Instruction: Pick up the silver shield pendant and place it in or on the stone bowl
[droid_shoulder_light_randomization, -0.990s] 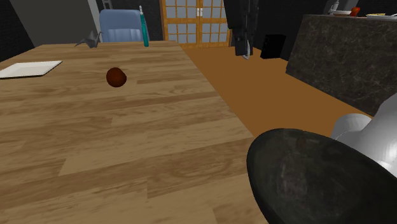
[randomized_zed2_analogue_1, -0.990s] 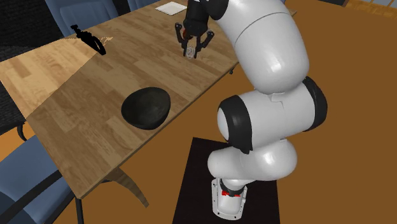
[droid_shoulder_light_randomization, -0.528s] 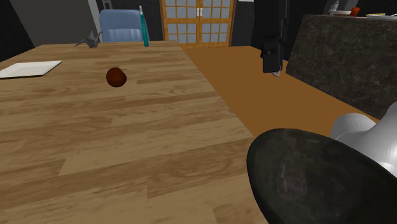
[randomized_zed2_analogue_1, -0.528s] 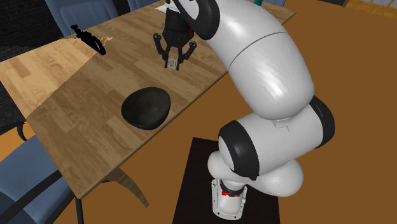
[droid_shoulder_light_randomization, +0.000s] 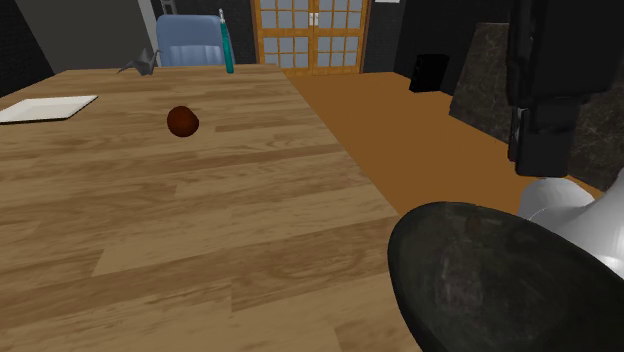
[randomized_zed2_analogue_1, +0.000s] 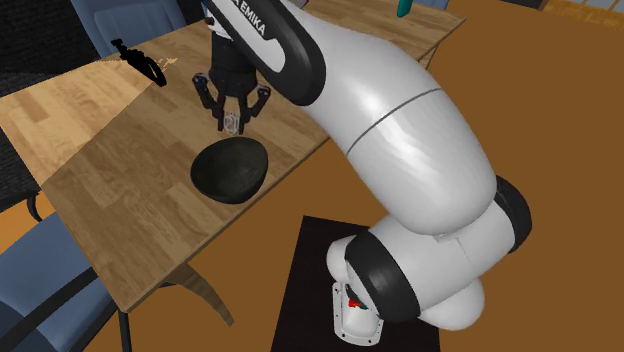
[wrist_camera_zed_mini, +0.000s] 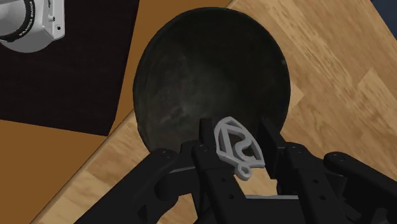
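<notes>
The gripper (randomized_zed2_analogue_1: 233, 118) is travelling along the wooden table (randomized_zed2_analogue_1: 100, 140) toward the bowl, and within the last second it has come from well apart from the stone bowl (randomized_zed2_analogue_1: 228, 170) to just above its far rim. Its fingers are pinching the silver shield pendant (wrist_camera_zed_mini: 236, 144), which is hanging in the air over the bowl's dark hollow, not touching it. The carry is judged to be nearing its end, with lowering and release remaining.

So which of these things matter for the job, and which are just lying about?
Job: pendant, bowl, end effector.
Lying about: red ball, white sheet, teal stick, grey figure.
</notes>
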